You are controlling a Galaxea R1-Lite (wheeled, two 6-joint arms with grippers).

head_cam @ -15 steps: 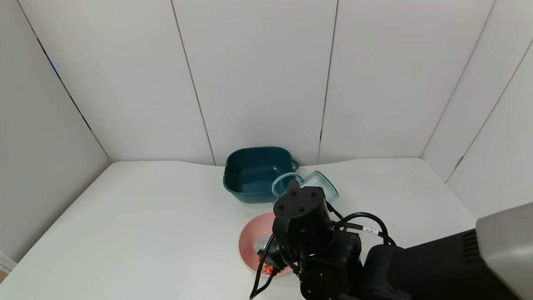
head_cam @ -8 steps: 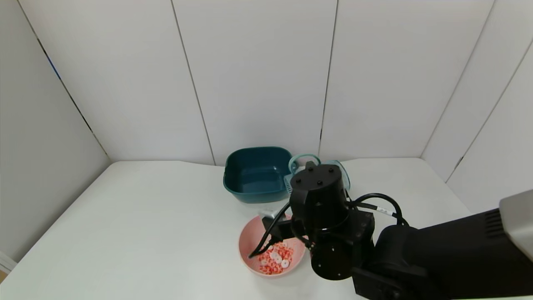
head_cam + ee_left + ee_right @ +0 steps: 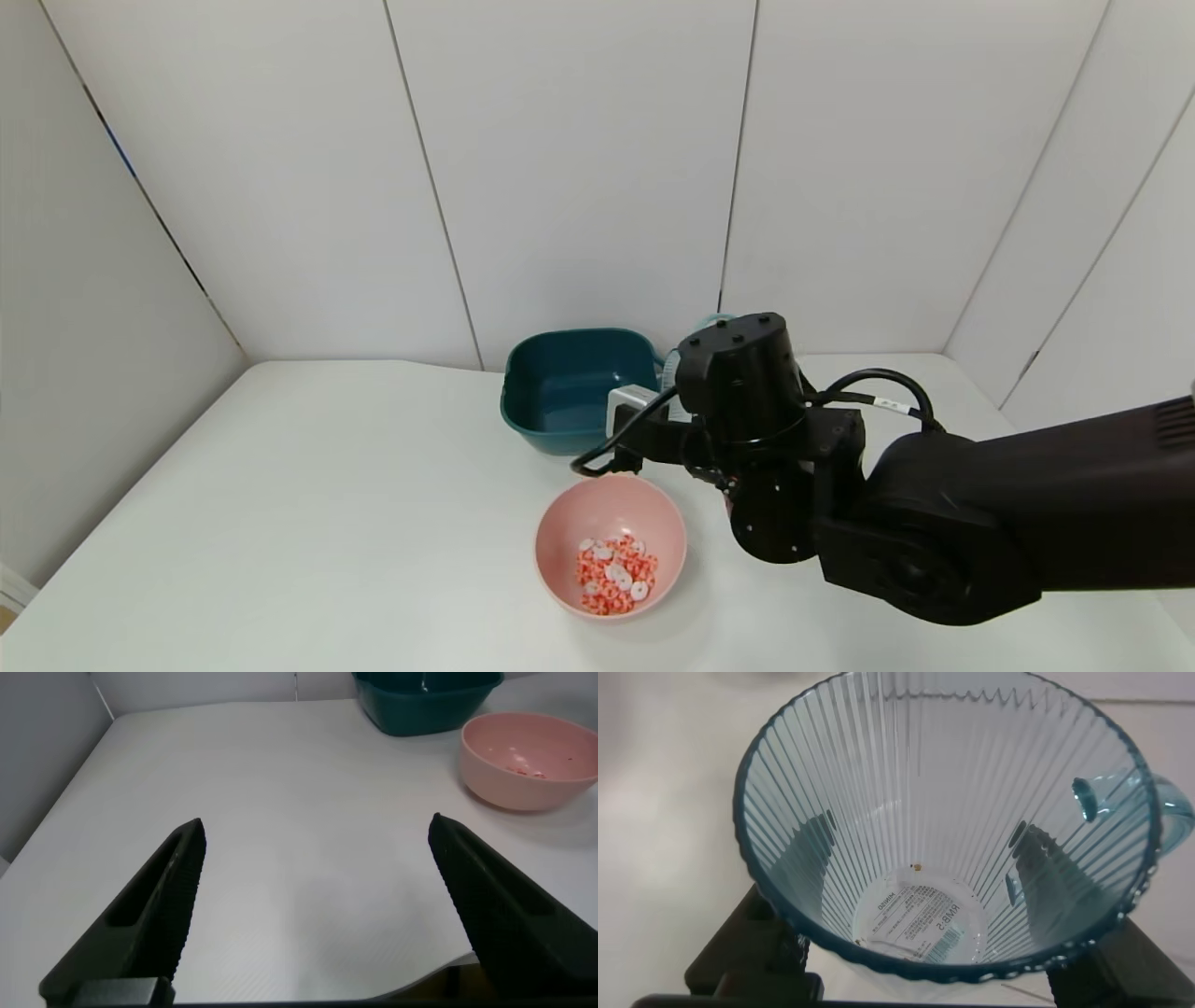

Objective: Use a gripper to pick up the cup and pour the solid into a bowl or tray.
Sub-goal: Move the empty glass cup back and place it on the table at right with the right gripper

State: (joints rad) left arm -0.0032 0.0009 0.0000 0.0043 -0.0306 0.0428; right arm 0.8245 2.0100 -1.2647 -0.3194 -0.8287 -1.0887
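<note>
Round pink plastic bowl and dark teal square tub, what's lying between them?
Only bare white table between pink bowl and teal tub, per head view.

The ribbed, translucent light-blue cup (image 3: 943,821) fills the right wrist view, its open mouth facing the camera. The inside looks empty except for one tiny dark speck above a printed label with a barcode (image 3: 920,917) on the base. A small handle (image 3: 1162,803) juts from one side of the rim. The right gripper (image 3: 924,868) clasps the cup, its dark fingers (image 3: 752,952) pressed against opposite sides of the wall and showing through the plastic. A pale surface (image 3: 663,812) lies behind
</note>
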